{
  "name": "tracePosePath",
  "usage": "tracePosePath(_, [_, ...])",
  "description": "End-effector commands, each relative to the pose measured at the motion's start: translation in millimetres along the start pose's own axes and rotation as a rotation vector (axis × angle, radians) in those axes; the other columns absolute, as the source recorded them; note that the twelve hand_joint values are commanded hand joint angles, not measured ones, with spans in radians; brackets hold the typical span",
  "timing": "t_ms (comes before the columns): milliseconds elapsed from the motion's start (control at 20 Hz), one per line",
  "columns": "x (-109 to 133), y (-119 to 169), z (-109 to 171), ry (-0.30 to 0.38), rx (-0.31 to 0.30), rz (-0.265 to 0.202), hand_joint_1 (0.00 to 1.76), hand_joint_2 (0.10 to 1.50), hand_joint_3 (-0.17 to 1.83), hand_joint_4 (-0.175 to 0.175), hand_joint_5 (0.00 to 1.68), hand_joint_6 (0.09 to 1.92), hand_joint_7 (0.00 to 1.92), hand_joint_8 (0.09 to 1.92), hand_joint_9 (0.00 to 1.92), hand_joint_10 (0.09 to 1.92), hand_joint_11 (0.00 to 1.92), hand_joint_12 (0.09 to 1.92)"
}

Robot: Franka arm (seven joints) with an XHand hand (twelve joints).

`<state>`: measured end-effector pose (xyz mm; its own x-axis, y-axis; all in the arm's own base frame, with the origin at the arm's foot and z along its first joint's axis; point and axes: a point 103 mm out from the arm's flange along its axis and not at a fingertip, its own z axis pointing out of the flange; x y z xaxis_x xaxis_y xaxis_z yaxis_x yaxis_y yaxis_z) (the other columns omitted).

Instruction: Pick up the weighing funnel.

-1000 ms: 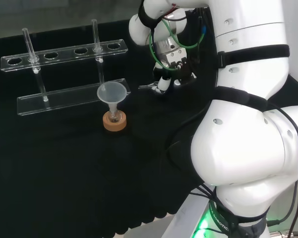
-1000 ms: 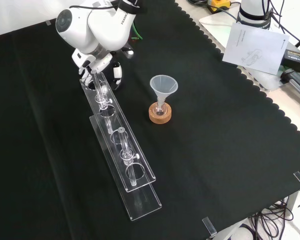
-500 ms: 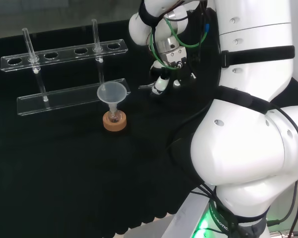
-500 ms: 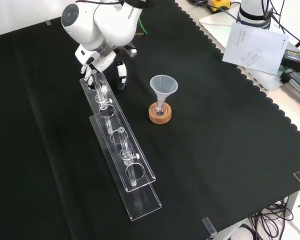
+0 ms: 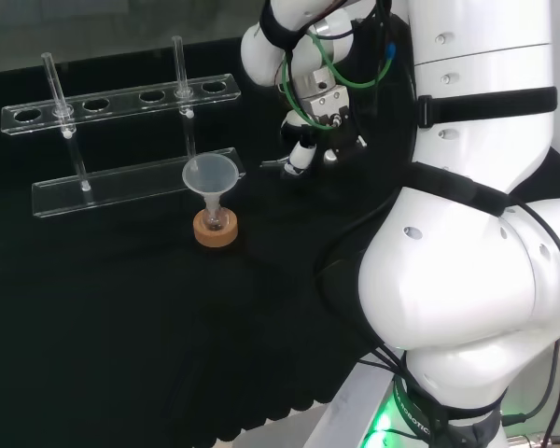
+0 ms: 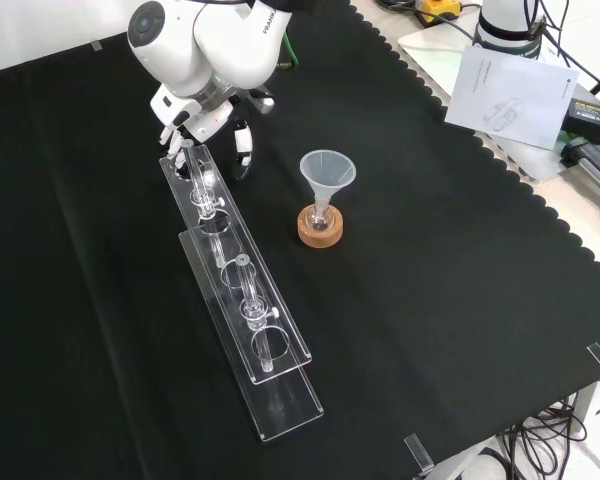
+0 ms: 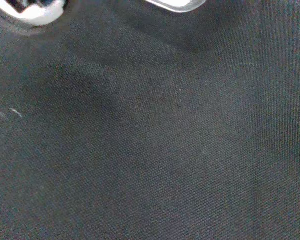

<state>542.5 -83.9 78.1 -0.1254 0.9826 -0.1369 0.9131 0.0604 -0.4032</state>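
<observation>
In the head view the hand (image 5: 315,119) hangs over the cloth to the right of the rack, fingers curled downward. A small clear piece, the weighing funnel (image 5: 274,164), sticks out to the left from between its fingertips, just above the cloth. In the front view the hand (image 6: 242,140) is at the rack's far end, fingers pointing down; the clear piece is too faint to make out there. The wrist view looks down on black cloth, with a blurred white part of the hand (image 7: 35,12) at its edge.
The big funnel (image 5: 211,177) (image 6: 326,172) stands in a small flask on a cork ring (image 5: 215,230) (image 6: 320,228), close to the hand. A clear two-tier tube rack (image 5: 121,98) (image 6: 242,285) stands empty on clear upright rods. Papers (image 6: 510,88) and cables lie beyond the cloth's scalloped edge.
The hand has risen a little and turned slightly, staying curled, and the clear piece has stayed at its fingertips. The big funnel and the rack have not moved.
</observation>
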Motion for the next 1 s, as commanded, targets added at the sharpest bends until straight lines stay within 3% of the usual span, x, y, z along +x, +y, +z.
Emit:
tracePosePath(50, [-0.3, 3.6, 3.7, -0.009, 0.005, 0.006, 0.82, 0.63, 0.48, -0.017, 0.53, 0.27, 0.39, 0.66, 0.67, 0.55, 0.39, 1.31])
tracePosePath(450, [0.0, 10.3, 5.1, -0.013, 0.001, 0.006, 0.85, 0.64, 0.49, -0.014, 0.56, 0.29, 0.42, 0.65, 0.69, 0.54, 0.41, 1.31])
tracePosePath(600, [-14.4, 8.5, 8.1, 0.006, -0.008, 0.002, 0.85, 0.64, 0.50, -0.012, 0.58, 0.30, 0.42, 0.65, 0.70, 0.54, 0.41, 1.30])
tracePosePath(750, [-13.1, 10.6, 7.9, -0.004, 0.001, 0.010, 0.86, 0.65, 0.50, -0.009, 0.60, 0.31, 0.43, 0.65, 0.70, 0.54, 0.42, 1.30])
tracePosePath(1000, [-1.4, 16.5, 7.3, -0.012, 0.000, 0.012, 0.87, 0.66, 0.53, 0.026, 0.74, 0.49, 0.47, 0.62, 0.73, 0.50, 0.44, 1.28])
